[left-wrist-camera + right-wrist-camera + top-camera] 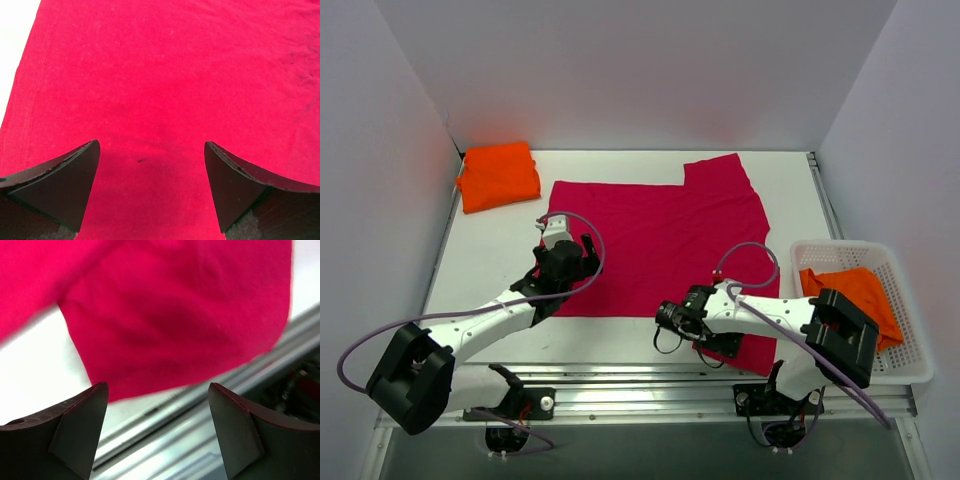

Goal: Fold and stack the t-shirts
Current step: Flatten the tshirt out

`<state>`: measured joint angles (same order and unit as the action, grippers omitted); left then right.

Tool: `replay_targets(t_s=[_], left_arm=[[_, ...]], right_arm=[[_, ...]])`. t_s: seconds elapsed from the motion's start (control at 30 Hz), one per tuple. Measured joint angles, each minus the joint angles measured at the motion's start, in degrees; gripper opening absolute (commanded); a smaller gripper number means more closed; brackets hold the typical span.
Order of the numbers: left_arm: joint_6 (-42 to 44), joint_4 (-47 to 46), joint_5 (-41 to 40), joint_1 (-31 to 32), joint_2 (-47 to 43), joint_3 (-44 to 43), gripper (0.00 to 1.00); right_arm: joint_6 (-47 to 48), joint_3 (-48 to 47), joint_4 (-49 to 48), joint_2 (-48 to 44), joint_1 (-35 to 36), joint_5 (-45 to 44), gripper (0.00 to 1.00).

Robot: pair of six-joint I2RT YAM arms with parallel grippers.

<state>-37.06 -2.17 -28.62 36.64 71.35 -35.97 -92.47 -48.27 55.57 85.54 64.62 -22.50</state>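
A crimson-pink t-shirt lies spread flat across the middle of the table. A folded orange t-shirt sits at the back left. Another orange t-shirt lies in the basket at the right. My left gripper hovers open over the pink shirt's left part, and in the left wrist view pink cloth fills the space between its spread fingers. My right gripper is open and empty at the shirt's near edge. In the right wrist view a pink flap, somewhat blurred, lies beyond the fingers.
A white mesh basket stands at the right edge of the table. The metal rail runs along the table's near edge and also shows in the right wrist view. White walls enclose the table on three sides.
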Motion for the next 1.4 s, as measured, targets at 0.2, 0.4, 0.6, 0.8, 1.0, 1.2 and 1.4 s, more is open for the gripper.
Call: replay_targets(t_s=[0.2,0.4,0.6,0.8,1.0,1.2,1.4], left_arm=[[0.02,-0.74,0.33,0.0,0.59,0.0,0.94],[0.09,-1.03,0.26,0.0,0.61,0.0,0.94],[0.24,-1.29,0.22,-0.11,2.01,-0.02,0.94],[0.26,-1.42,0.24,-0.33,3.72,-0.02,0.94],[0.31,-1.51,0.13,-0.37,3.72,-0.11,0.94],[0.5,-1.46,0.04,-0.39,3.63,-0.2,0.94],[1.03,-1.46,-0.7,-0.59,2.67,-0.2,0.94]], right_arm=[[7.85,5.33,-8.15,-1.64,-12.68,0.74,0.74],[9.84,5.68,-9.38,-0.96,-11.43,0.72,0.73],[8.79,6.6,-11.26,-1.33,-8.37,1.09,0.68],[7.34,7.39,-12.7,-1.07,-6.69,-0.07,0.55],[8.5,7.1,-15.47,-0.39,-7.04,0.26,0.36],[15.26,5.84,-16.76,1.49,-10.47,4.33,0.42],[24.22,0.85,-12.37,7.52,-11.1,4.5,0.55]])
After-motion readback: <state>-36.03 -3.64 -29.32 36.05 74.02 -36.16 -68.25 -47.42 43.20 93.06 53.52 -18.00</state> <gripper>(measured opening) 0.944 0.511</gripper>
